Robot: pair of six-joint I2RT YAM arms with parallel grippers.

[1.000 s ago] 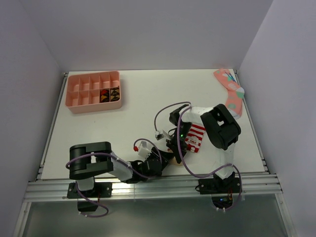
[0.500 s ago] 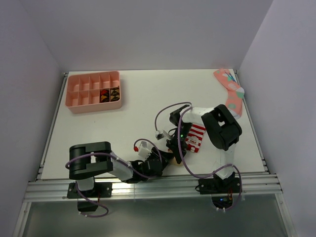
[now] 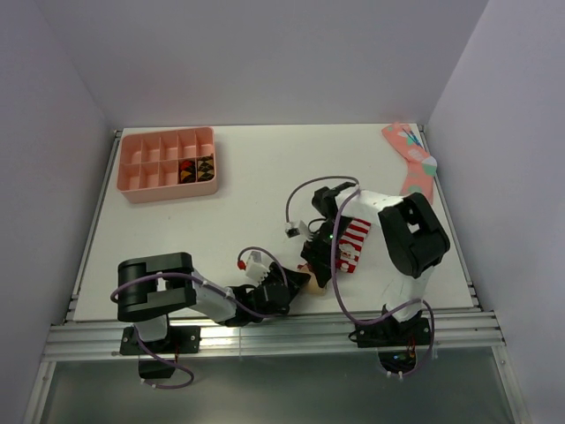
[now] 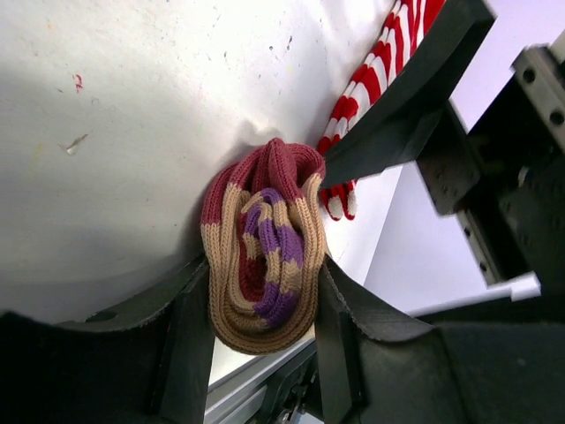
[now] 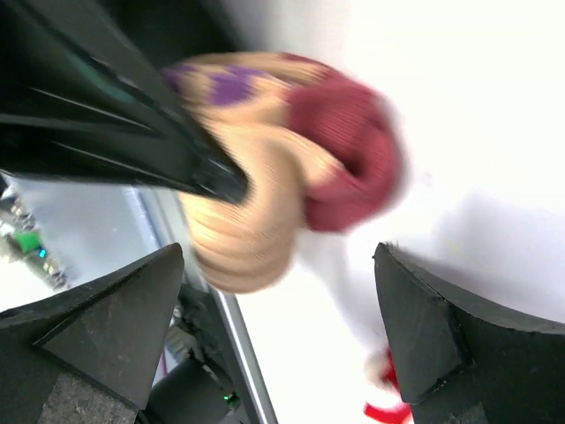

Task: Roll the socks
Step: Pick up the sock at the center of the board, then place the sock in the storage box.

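Note:
The tan sock (image 4: 263, 252), with dark red and purple stripes, is rolled into a tight bundle. My left gripper (image 4: 262, 331) is shut on it, one finger (image 4: 187, 340) pressing each side. In the top view the bundle (image 3: 312, 282) sits near the table's front edge at my left gripper (image 3: 298, 283). My right gripper (image 5: 278, 331) stands wide open just over the blurred tan roll (image 5: 256, 212), touching nothing. The red-and-white striped sock (image 3: 352, 243) lies flat beside it, under the right arm; its striped edge (image 4: 357, 93) shows behind the roll.
A pink sock (image 3: 415, 168) with teal pattern lies at the back right corner. A pink divided tray (image 3: 168, 141) holding small dark items stands at the back left. The metal rail (image 3: 265, 340) runs along the table's near edge, close under both grippers.
My right gripper has opened wide and let go of the tan roll, and the right arm has shifted a little to the right. The left gripper keeps its hold.

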